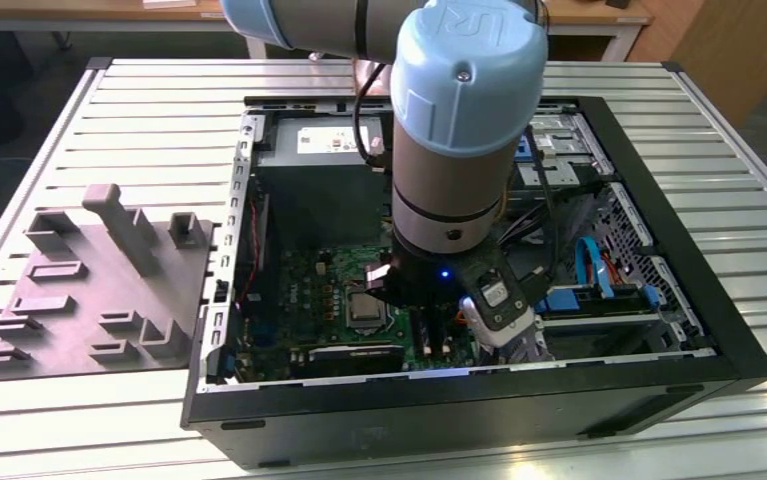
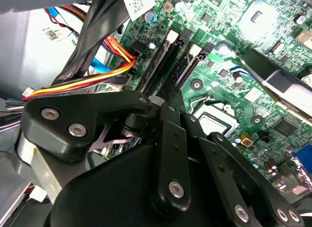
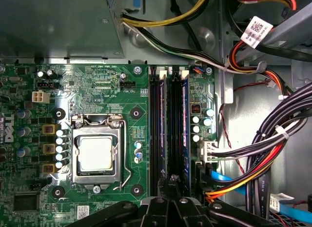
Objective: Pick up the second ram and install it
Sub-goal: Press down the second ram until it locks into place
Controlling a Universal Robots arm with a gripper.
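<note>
- The second ram (image 3: pixel 185 134) stands on edge in the outermost black memory slot on the green motherboard (image 3: pixel 117 105), beside the empty slots (image 3: pixel 157 134).
- The gripper (image 3: pixel 171 180) sits right over the slots' near end; its fingers are together.
- Room is tight: cable bundles (image 3: pixel 273 139) crowd one side, the processor socket (image 3: pixel 96 154) the other.
- In the exterior view the arm (image 1: pixel 457 150) reaches down inside the open computer case (image 1: pixel 703 330), with its walls on all sides.
</note>
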